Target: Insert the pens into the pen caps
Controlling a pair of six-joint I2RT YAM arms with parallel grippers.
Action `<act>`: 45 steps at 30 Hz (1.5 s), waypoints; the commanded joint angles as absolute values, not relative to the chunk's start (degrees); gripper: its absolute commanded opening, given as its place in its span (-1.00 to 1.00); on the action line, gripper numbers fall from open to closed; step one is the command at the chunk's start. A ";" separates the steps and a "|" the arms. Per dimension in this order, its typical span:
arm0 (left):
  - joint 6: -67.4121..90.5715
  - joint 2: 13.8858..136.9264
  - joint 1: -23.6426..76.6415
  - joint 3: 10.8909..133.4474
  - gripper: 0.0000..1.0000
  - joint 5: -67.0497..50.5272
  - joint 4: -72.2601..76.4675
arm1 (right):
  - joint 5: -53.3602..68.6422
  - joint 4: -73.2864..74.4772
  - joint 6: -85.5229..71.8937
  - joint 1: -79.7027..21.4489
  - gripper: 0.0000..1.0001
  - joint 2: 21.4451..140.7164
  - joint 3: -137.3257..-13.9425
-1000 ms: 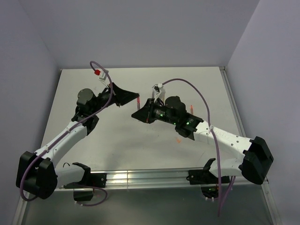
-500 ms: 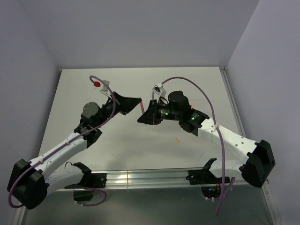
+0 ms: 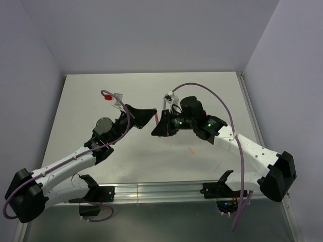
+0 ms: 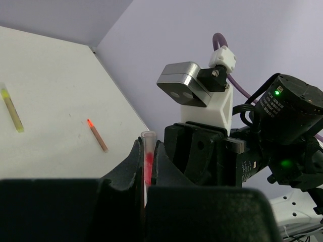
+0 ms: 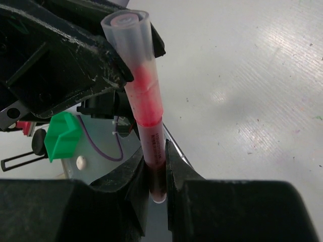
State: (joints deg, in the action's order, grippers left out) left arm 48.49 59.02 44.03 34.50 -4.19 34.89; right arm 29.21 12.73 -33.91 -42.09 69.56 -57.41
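Above the middle of the desk [image 3: 101, 96], the left end effector [image 4: 148, 154] is clenched on the pink cap [image 5: 135, 60]. The right end effector [image 5: 155, 174] grips the pink-red pen [image 5: 154, 143], whose tip is inside the cap. Seating looks partial, though the cloudy plastic hides the depth. Any tilt between the two could jam the joint, or a hard push could make the pen slide back through its grip.

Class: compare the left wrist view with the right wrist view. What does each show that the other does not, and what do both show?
Left wrist only: a yellow pen and an orange-red pen lying on the table. Right wrist only: the dark barrel of the pink-red pen, clamped in the right pincer. Both: the pink cap, gripped by the left pincer.
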 commanded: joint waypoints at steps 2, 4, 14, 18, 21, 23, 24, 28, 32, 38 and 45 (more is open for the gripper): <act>48.43 58.27 52.12 30.50 -0.99 -23.47 25.05 | 13.62 -4.22 -34.28 -35.07 -1.00 67.59 -66.71; 48.34 58.27 52.99 30.41 -0.99 -22.77 24.87 | 13.71 -3.69 -34.19 -34.54 -1.00 67.59 -67.50; 44.91 56.16 51.34 40.40 -0.89 -12.49 14.77 | 22.94 -1.15 -34.37 -34.80 -1.00 68.03 -66.98; 45.26 58.09 45.98 46.56 -0.64 -13.27 12.84 | 22.59 1.31 -32.87 -38.75 -1.00 66.01 -65.39; 43.69 59.32 44.39 49.12 -0.47 -14.41 11.69 | 21.97 2.11 -32.52 -40.16 -1.00 64.52 -64.25; 42.72 59.50 44.30 50.97 -0.33 -13.89 10.38 | 21.88 2.46 -32.17 -40.69 -1.00 63.46 -63.72; 42.54 59.24 44.12 51.41 -0.21 -13.54 10.11 | 21.97 2.63 -32.17 -40.87 -1.00 63.20 -63.55; 41.92 58.36 43.51 53.52 0.04 -12.48 8.79 | 22.24 3.08 -31.91 -42.09 -1.00 62.23 -62.58; 41.49 57.31 41.40 55.28 0.10 -11.86 6.77 | 21.54 3.51 -31.55 -44.03 -1.00 61.44 -61.26; 40.35 55.55 37.44 56.07 0.14 -16.25 7.99 | 22.06 3.08 -31.73 -45.53 -1.00 60.47 -58.89; 39.73 56.51 35.34 56.95 0.17 -23.37 10.28 | 23.03 1.32 -32.34 -47.46 -1.00 61.08 -57.57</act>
State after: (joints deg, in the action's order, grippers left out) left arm 41.17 56.51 36.40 54.24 -18.02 7.51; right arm 22.44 5.17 -32.16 -46.41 61.93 -57.60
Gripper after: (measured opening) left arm 0.587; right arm 0.208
